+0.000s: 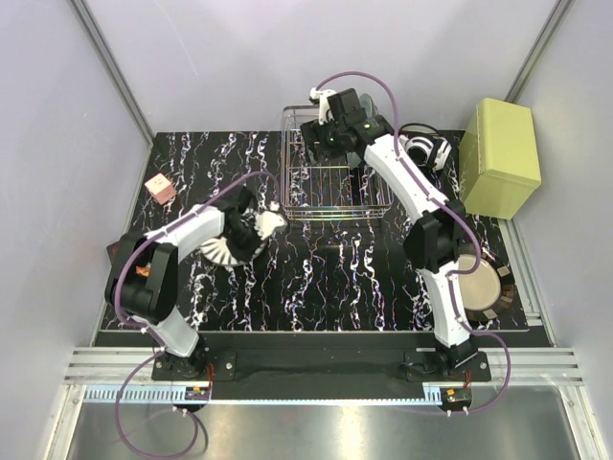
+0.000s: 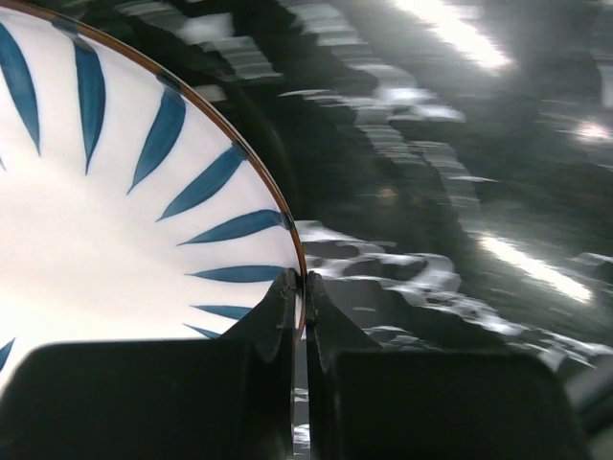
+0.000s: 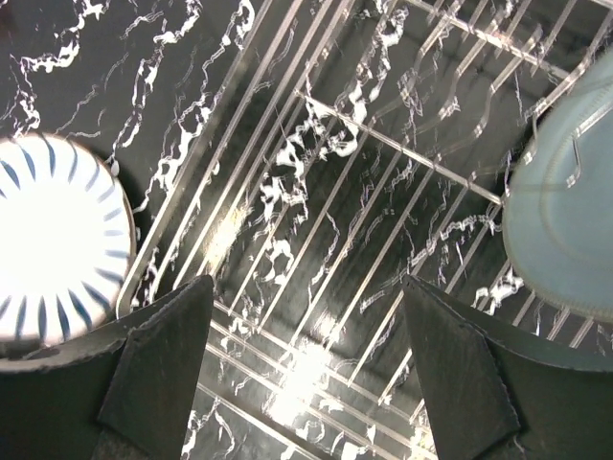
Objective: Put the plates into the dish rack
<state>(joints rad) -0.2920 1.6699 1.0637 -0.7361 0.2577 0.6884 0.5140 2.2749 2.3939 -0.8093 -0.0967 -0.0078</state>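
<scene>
- Pincer of the left arm (image 2: 297, 287) is pressed together on the brown-edged rim of the white plate with dark radial stripes (image 2: 115, 240), gripping at the plate's 4 o'clock in the wrist view.
- That striped plate is outside the dish rack (image 1: 330, 192), at about 8 o'clock from it in the overhead view, over the black marbled worktop (image 1: 364, 278).
- Right pincer (image 3: 306, 287) hangs over the rack, its fingers wide apart with nothing between them.
- Pale green-blue plate (image 3: 565, 220) is among the rack's wires, at the right pincer's 3 o'clock.
- Beige plate with a dark rim (image 1: 481, 281) lies on the worktop at the rack's 4 o'clock, partly under the right arm.
- Yellow-green box (image 1: 498, 158) stands at the rack's 3 o'clock.
</scene>
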